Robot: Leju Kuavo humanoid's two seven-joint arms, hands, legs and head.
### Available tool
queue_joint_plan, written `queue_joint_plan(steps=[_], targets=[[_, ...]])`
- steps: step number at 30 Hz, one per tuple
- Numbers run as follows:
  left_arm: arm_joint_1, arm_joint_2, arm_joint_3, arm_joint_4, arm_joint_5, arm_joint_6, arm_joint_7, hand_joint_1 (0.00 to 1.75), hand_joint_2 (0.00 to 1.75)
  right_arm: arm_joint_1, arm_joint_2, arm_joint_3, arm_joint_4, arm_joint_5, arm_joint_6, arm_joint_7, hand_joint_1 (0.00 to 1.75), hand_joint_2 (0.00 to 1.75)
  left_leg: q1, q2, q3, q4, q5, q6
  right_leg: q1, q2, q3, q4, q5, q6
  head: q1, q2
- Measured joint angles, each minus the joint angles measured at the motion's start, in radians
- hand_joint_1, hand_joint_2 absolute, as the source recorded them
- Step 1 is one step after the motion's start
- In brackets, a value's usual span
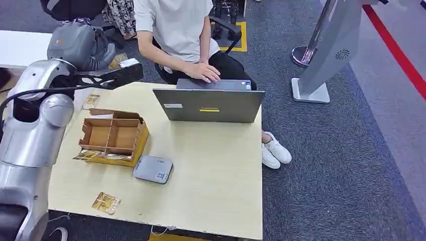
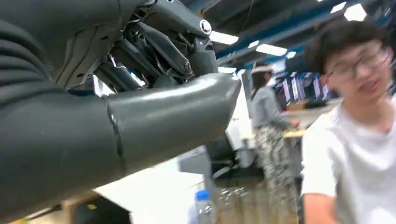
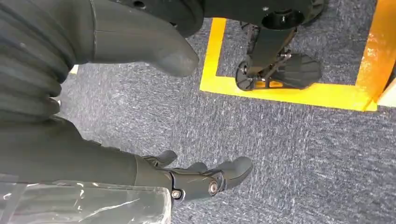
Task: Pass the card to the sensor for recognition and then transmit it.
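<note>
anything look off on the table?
Yes: loose gold cards lie scattered outside the cardboard box, one near the front edge, one tucked under the box's front, one by the far left edge. The grey sensor sits askew.

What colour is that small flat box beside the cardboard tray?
Grey, the sensor; clearest in the head view.

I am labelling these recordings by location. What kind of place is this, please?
Probably an open office or lab used for robot testing. A person works at a laptop on a plain wooden table, the floor is grey carpet marked with yellow and red tape, and the left wrist view shows rows of ceiling lights.
</note>
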Motion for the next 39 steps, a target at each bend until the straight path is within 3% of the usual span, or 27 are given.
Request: queue_joint_plan(steps=[3, 7, 20, 22, 26, 31, 32, 35, 39], targets=[[0.098, 0.004, 0.000, -0.113, 0.003, 0.052, -0.025, 1.75, 0.00, 0.008, 0.000, 0.000, 0.000, -0.013, -0.005, -0.012, 0.00, 1.75, 0.000, 0.000, 0.000, 0.000, 0.000, 0.000, 0.000, 0.000, 0.000, 0.000, 0.000, 0.000, 0.000, 0.000], [0.164, 0.013, 0.000, -0.195, 0.000, 0.061, -0.031, 1.75, 0.00, 0.013, 0.000, 0.000, 0.003, -0.013, -0.009, -0.016, 0.00, 1.75, 0.000, 0.000, -0.001, 0.000, 0.000, 0.000, 0.000, 0.000, -0.001, 0.000, 0.000, 0.000, 0.000, 0.000], [0.194, 0.025, 0.000, -0.251, 0.000, 0.061, -0.032, 1.75, 0.00, 0.013, 0.000, 0.000, 0.005, -0.013, -0.009, -0.016, 0.00, 1.75, 0.000, -0.001, -0.001, 0.000, 0.001, 0.001, 0.000, -0.001, -0.001, 0.000, 0.001, 0.001, 0.000, 0.000], [0.206, 0.027, 0.000, -0.261, 0.002, 0.076, -0.060, 1.75, 0.00, 0.013, 0.000, 0.000, 0.005, -0.021, -0.012, -0.017, 0.00, 1.75, 0.000, 0.000, -0.001, 0.000, 0.001, 0.001, 0.000, 0.000, -0.001, 0.000, 0.001, 0.001, 0.000, 0.000], [0.323, 0.065, -0.021, -0.350, -0.023, 0.139, -0.125, 1.75, 0.00, 0.024, 0.000, -0.005, 0.006, -0.044, -0.021, -0.029, 0.00, 1.75, -0.001, 0.001, -0.001, -0.001, 0.000, 0.001, -0.001, 0.001, -0.001, 0.000, 0.000, 0.001, 0.000, 0.000], [0.461, 0.130, -0.077, -0.391, -0.043, 0.151, -0.146, 1.75, 0.00, 0.034, 0.000, -0.022, 0.007, -0.052, -0.023, -0.030, 0.00, 1.75, -0.001, 0.000, -0.002, -0.001, 0.000, 0.001, -0.001, 0.000, -0.003, 0.000, -0.001, 0.001, 0.000, 0.000], [0.473, 0.141, -0.087, -0.390, -0.044, 0.149, -0.146, 0.00, 1.75, 0.035, 0.000, -0.024, 0.007, -0.052, -0.023, -0.030, 0.00, 1.75, -0.001, 0.000, -0.002, -0.001, 0.000, 0.001, -0.001, 0.000, -0.003, 0.000, -0.001, 0.001, 0.000, 0.000], [0.486, 0.156, -0.107, -0.380, -0.058, 0.149, -0.138, 0.00, 1.75, 0.035, 0.000, -0.026, 0.007, -0.052, -0.023, -0.028, 0.00, 1.75, -0.001, 0.000, -0.002, -0.001, 0.001, 0.001, -0.001, 0.000, -0.002, 0.000, 0.000, 0.002, 0.000, 0.000], [0.486, 0.148, -0.109, -0.355, -0.123, 0.166, -0.069, 0.00, 1.75, 0.035, 0.000, -0.027, 0.008, -0.049, -0.027, -0.026, 0.00, 1.75, -0.001, 0.000, -0.002, -0.001, 0.001, 0.002, -0.001, 0.000, -0.002, 0.000, 0.001, 0.002, 0.000, 0.000]])
